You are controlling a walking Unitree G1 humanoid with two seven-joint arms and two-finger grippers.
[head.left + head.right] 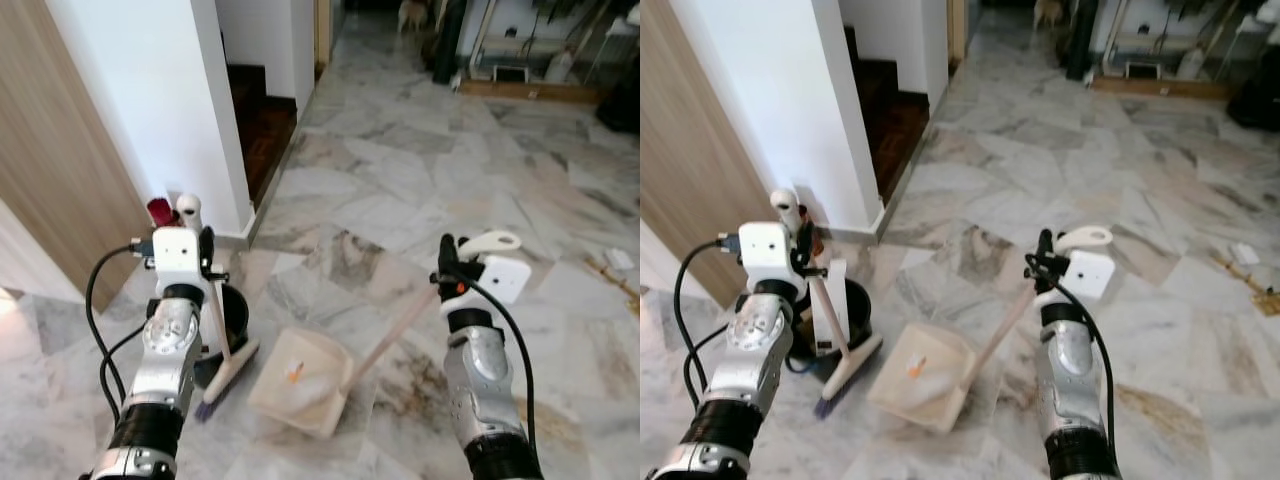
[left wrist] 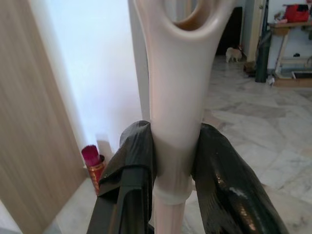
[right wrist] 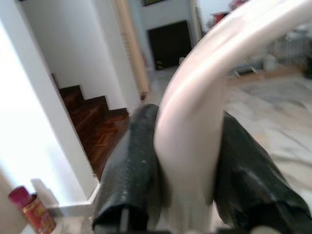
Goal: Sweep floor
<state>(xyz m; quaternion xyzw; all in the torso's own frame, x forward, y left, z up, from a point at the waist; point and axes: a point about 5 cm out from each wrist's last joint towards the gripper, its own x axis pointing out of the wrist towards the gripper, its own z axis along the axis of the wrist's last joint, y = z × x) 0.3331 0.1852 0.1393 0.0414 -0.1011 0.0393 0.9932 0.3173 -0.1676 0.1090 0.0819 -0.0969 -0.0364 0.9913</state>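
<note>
Both jaws clamp smooth cream plastic handles over veined marble.
Head views: the left gripper [image 1: 205, 250] pinches the broom [image 1: 228, 370], bristles in view beside the arm; right gripper [image 1: 447, 258] pinches the dustpan [image 1: 300, 385], holding orange crumbs. Wrist views: right fingers [image 2: 131, 161] blurred, handles cropped.

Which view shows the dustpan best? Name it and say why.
The left eye view: the dustpan lies whole on the marble floor with debris inside, its handle rising to the right gripper. The right eye view shows much the same. The right wrist view gives just the handle's top, clamped between the fingers.
</note>
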